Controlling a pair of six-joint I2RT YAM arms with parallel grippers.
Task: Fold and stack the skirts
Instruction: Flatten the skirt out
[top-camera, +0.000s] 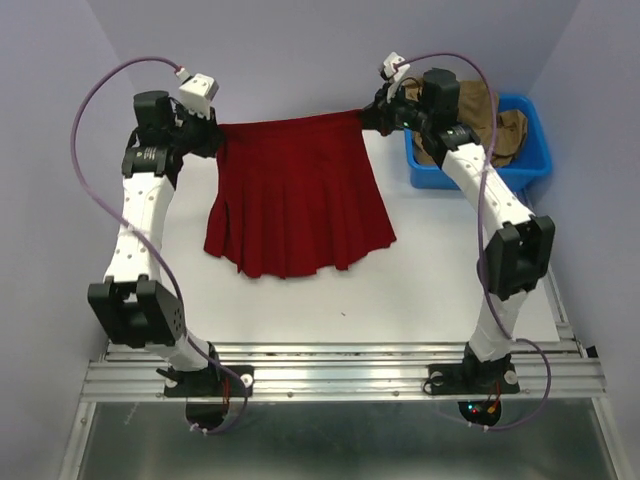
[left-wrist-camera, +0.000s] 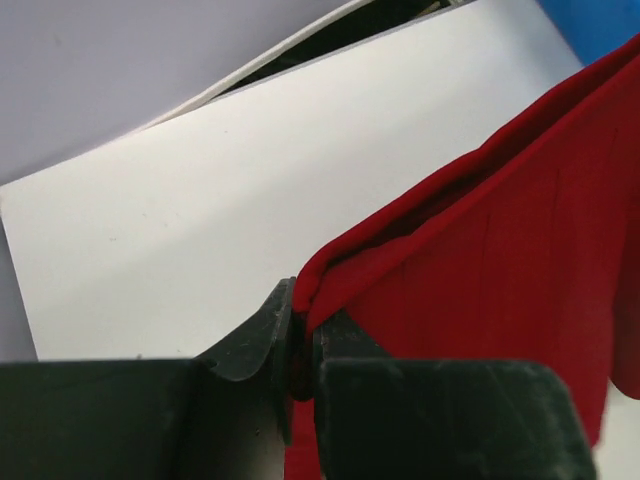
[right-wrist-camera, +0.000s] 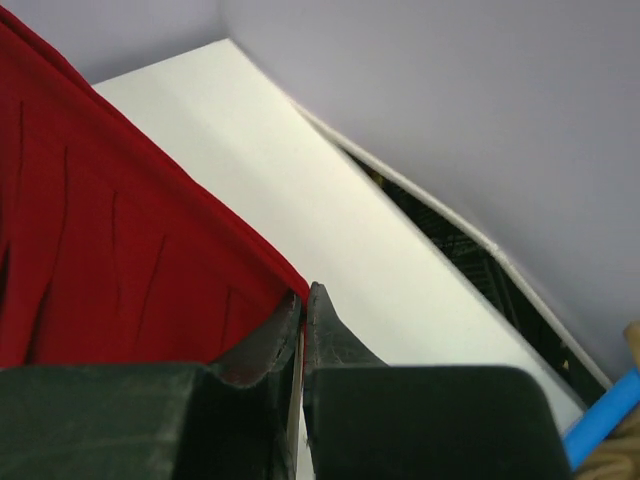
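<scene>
The deep red skirt (top-camera: 295, 195) hangs stretched between my two grippers at the back of the white table, its hem clear of the table. My left gripper (top-camera: 215, 135) is shut on the skirt's left waist corner, seen in the left wrist view (left-wrist-camera: 300, 320). My right gripper (top-camera: 368, 115) is shut on the right waist corner, seen in the right wrist view (right-wrist-camera: 303, 300). The red cloth fills the right of the left wrist view (left-wrist-camera: 500, 270) and the left of the right wrist view (right-wrist-camera: 100, 250). The tan-brown skirt (top-camera: 505, 135) lies crumpled in the blue bin (top-camera: 535, 165), partly hidden by my right arm.
The blue bin stands at the back right corner, and its rim shows in the right wrist view (right-wrist-camera: 605, 415). Grey walls close in the table on the left, back and right. A metal rail (top-camera: 340, 375) runs along the near edge by the arm bases.
</scene>
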